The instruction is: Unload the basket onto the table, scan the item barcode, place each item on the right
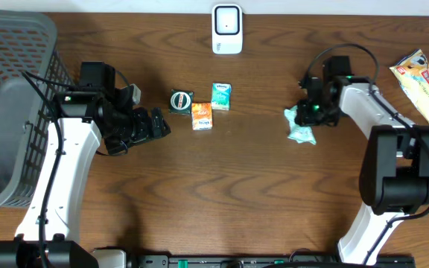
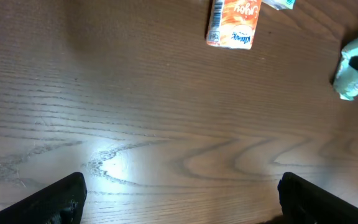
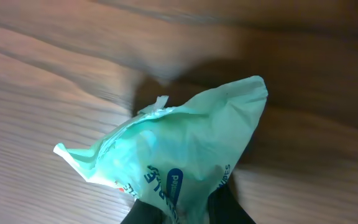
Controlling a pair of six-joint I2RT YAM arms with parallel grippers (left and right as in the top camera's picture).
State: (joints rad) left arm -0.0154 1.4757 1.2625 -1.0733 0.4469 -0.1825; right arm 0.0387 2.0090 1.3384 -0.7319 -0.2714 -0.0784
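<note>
I am looking at the pale green packet (image 1: 302,134), which is lying on the worktop (image 1: 237,201) right of centre, well apart from the white scanner (image 1: 227,28) at the far edge. The right claw (image 1: 309,113) is pinching the middle of it, pressed together on a fold of crinkled film, as the right wrist view is showing. I am judging it light, soft and floppy: thin wrap that is going to sag and crease, and slippery enough to slide out of a shallow pinch. Gripping deeper on the sealed end, clear of any printed panel, is looking wiser to me. The left claw (image 1: 161,123) is hanging spread wide over bare wood, holding nothing. I am not finding a barcode anywhere. The blue print near the pinch is cut off and partly covered, the packet's underside is hidden, and the overhead view is too small to read.
</note>
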